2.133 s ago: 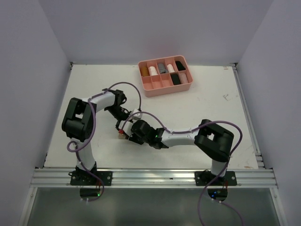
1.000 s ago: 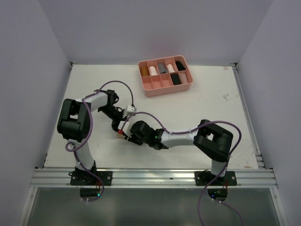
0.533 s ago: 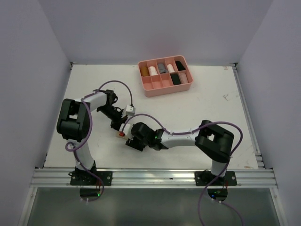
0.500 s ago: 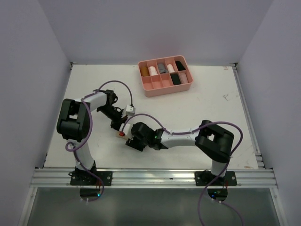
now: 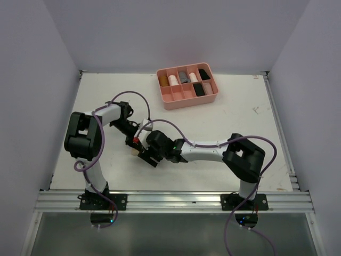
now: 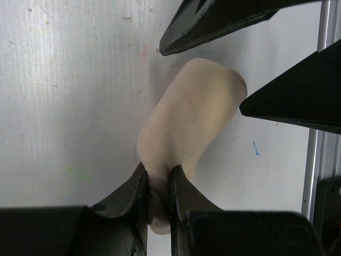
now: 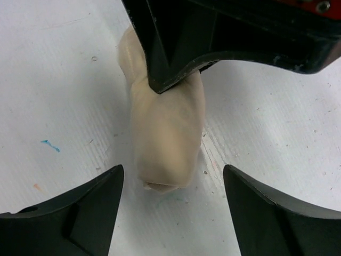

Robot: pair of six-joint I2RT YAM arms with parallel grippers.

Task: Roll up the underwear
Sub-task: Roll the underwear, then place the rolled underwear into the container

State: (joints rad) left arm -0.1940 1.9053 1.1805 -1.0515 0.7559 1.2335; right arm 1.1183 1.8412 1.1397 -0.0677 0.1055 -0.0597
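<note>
The underwear in play is a pale tan roll [image 6: 186, 128] lying on the white table, seen lengthwise in the right wrist view [image 7: 168, 133]. My left gripper [image 6: 158, 178] is shut on one end of the roll, the cloth pinched between both fingers. My right gripper [image 7: 171, 175] is open at the other end, its fingers [image 7: 85, 213] wide apart on either side of the roll without touching it. In the top view both grippers, left [image 5: 133, 143] and right [image 5: 146, 157], meet left of the table's centre and hide the roll.
A pink divided tray [image 5: 184, 102] stands at the back of the table, with several rolled garments in its compartments. The right arm stretches across the table's front half. An aluminium rail [image 5: 170, 200] runs along the near edge.
My right gripper has opened wide and let go of the roll. My left gripper has shut on the roll's end. The right wrist has turned slightly.
</note>
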